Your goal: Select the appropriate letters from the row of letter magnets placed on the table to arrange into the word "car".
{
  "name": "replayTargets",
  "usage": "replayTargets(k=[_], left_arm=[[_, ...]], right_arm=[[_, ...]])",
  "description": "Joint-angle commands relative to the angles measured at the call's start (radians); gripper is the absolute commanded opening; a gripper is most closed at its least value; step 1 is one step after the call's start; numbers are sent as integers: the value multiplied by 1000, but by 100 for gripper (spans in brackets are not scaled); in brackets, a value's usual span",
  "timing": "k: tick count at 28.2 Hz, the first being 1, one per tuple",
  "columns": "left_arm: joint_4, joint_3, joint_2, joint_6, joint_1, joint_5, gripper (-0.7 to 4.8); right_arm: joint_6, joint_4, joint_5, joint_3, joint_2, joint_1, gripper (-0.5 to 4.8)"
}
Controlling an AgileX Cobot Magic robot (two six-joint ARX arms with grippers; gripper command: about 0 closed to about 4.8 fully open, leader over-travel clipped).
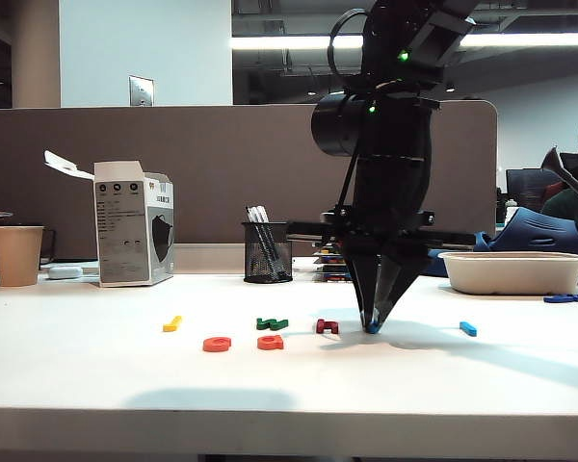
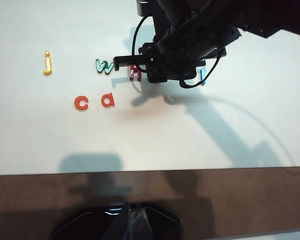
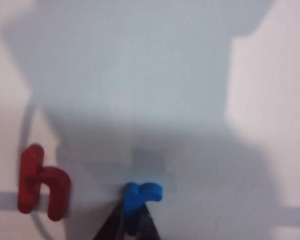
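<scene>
Table (image 1: 96, 385), white, wide, bearing all items. Right arm (image 1: 390, 164), black, standing down onto the table just beside the dark-red h (image 3: 42, 182). Right gripper (image 1: 374, 322), fingertips pinching the stem of the light-blue r (image 3: 140, 197), which lies on the table next to the h. Left gripper, outside the exterior view, pressed together. Orange-red c (image 2: 81, 102) and orange-red a (image 2: 107, 100), side by side, in front of the h's row and off to the side of the h. Green w (image 2: 105, 65), yellow j (image 2: 48, 63), in line with the h; blue bar letter (image 1: 468, 328) beyond the r
</scene>
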Motion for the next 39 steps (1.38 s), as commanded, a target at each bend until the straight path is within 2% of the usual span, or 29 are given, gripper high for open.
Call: replayTargets(k=[1,14,22,28,32,39], left_arm=[[-7,2,-2,4,0,-7,-5],[-7,2,-2,4,0,-7,-5],[-7,2,-2,4,0,-7,-5],[-7,2,-2,4,0,-7,-5],[-7,2,-2,4,0,-7,-5],[-7,2,-2,4,0,-8,-5]], right_arm=[[3,-14,19,-3,7,2,-8],[58,-50,17,-4,-141,13,-9],[135,-54,-3,-6,-167,109,-9],[176,-11,-9,-88,-167,138,-9],[180,73,-44,-156,-167,140,-9],[190,115,-53,-160,-158,139,-9]])
